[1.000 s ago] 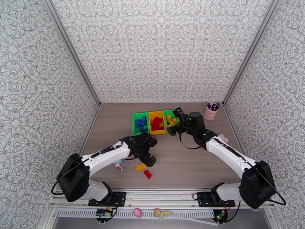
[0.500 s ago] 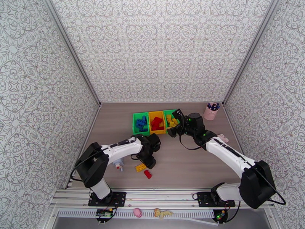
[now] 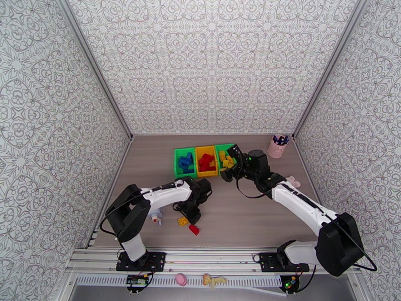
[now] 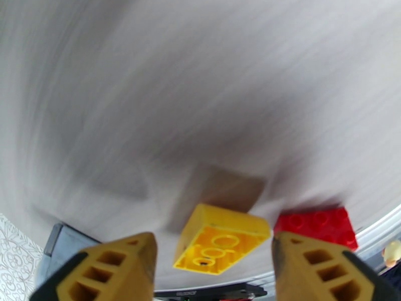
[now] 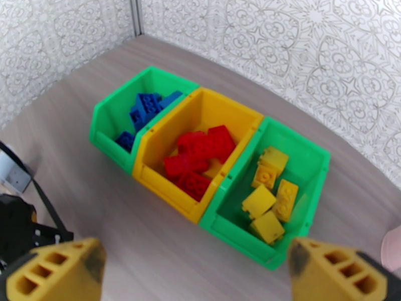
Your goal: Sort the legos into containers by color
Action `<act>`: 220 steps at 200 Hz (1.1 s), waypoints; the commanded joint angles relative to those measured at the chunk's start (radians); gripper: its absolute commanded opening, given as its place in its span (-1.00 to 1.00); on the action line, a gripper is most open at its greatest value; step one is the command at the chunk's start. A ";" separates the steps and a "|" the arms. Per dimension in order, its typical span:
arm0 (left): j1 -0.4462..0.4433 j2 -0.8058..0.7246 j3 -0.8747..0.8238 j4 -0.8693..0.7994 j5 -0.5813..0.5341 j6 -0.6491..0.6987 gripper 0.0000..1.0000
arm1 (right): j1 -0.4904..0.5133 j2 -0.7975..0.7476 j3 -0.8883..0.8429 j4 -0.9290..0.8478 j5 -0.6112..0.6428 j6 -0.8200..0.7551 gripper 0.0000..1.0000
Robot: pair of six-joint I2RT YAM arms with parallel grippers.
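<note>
Grippers both spread. I see left gripper [image 4: 213,243] straddling a tilted yellow brick [image 4: 220,237], not clamped, with a red brick [image 4: 317,225] just beside at 3 o'clock. Right gripper [image 5: 195,254] hovers over the bins [image 5: 150,171] at 12 o'clock on the table [image 3: 250,216] — legos [image 5: 200,151] inside, blue, red and yellow, one colour each.

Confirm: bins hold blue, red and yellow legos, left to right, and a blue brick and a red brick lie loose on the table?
One slip: the loose pair is a yellow brick and a red brick, not blue and red; the left wrist view shows it. The bins hold blue, red, yellow as you said.
</note>
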 commanded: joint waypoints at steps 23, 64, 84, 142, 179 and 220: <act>0.000 0.045 0.035 -0.029 -0.034 0.025 0.16 | -0.004 -0.022 -0.013 -0.010 0.004 -0.005 0.99; 0.006 0.070 0.052 -0.025 -0.035 0.032 0.01 | -0.004 -0.027 -0.014 -0.016 0.008 -0.006 0.99; 0.005 0.077 0.054 -0.023 -0.050 0.032 -0.11 | -0.004 -0.032 -0.017 -0.018 0.012 -0.008 0.99; 0.008 0.053 0.060 -0.019 -0.104 0.017 -0.37 | -0.004 -0.059 -0.020 -0.033 0.013 -0.002 0.99; 0.022 -0.020 0.084 0.034 -0.130 -0.010 -0.40 | -0.004 -0.128 -0.060 -0.045 0.001 0.027 0.99; 0.032 -0.092 0.158 0.198 -0.183 -0.051 -0.39 | -0.004 -0.224 -0.110 -0.048 0.051 0.058 0.99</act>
